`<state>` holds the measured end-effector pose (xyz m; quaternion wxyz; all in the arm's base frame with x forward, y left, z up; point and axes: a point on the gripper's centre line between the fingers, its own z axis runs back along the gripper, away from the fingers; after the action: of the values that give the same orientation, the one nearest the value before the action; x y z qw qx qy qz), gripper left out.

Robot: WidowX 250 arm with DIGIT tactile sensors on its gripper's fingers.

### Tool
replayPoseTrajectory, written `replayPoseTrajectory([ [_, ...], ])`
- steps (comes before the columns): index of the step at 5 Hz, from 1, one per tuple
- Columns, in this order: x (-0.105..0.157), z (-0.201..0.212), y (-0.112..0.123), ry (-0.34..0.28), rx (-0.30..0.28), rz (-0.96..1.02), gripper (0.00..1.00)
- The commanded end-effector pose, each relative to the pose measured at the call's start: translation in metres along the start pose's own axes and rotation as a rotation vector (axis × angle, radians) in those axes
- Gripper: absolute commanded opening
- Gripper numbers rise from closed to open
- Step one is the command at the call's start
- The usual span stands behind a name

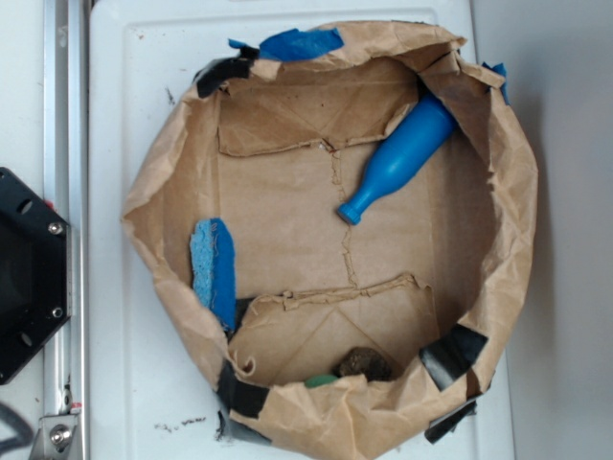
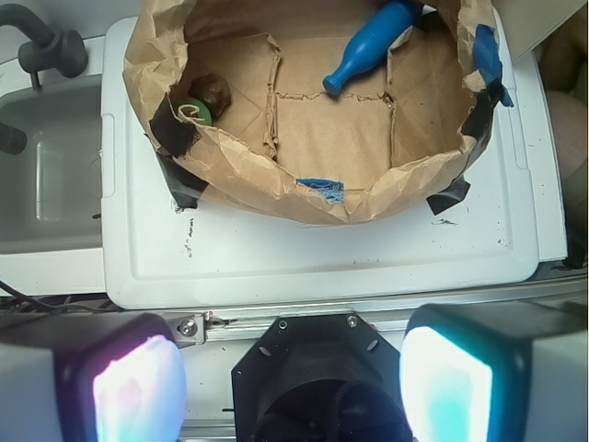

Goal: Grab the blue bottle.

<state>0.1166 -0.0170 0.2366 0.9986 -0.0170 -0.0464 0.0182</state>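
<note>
The blue bottle (image 1: pixel 402 158) lies on its side inside a crumpled brown paper bag (image 1: pixel 153 201), body against the bag's far right wall and neck pointing toward the middle. In the wrist view the blue bottle (image 2: pixel 373 46) shows at the top, far from my gripper (image 2: pixel 293 382). The gripper hangs back over the robot base (image 2: pixel 317 387), well outside the bag (image 2: pixel 368 198). Its two pale fingers (image 2: pixel 138 391) stand wide apart and open, with nothing between them. The exterior view does not show the gripper.
A flat blue sponge (image 1: pixel 215 271) leans on the bag's left wall. A dark lump (image 1: pixel 364 362) and a green piece (image 1: pixel 321 380) lie at its near edge. Blue tape (image 1: pixel 299 43) and black tape patch the rim. The bag stands on a white board (image 1: pixel 124 96); a sink (image 2: pixel 55 175) lies beside it.
</note>
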Motion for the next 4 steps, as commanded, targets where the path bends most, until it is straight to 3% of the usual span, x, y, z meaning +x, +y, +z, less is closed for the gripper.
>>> replayPoseTrajectory([
  [1, 0.0, 0.0, 0.0, 0.0, 0.0, 0.0, 1.0],
  [3, 0.099, -0.016, -0.033, -0.005, -0.011, 0.128, 1.0],
  [4, 0.137, -0.048, -0.044, -0.056, -0.012, 0.251, 1.0],
])
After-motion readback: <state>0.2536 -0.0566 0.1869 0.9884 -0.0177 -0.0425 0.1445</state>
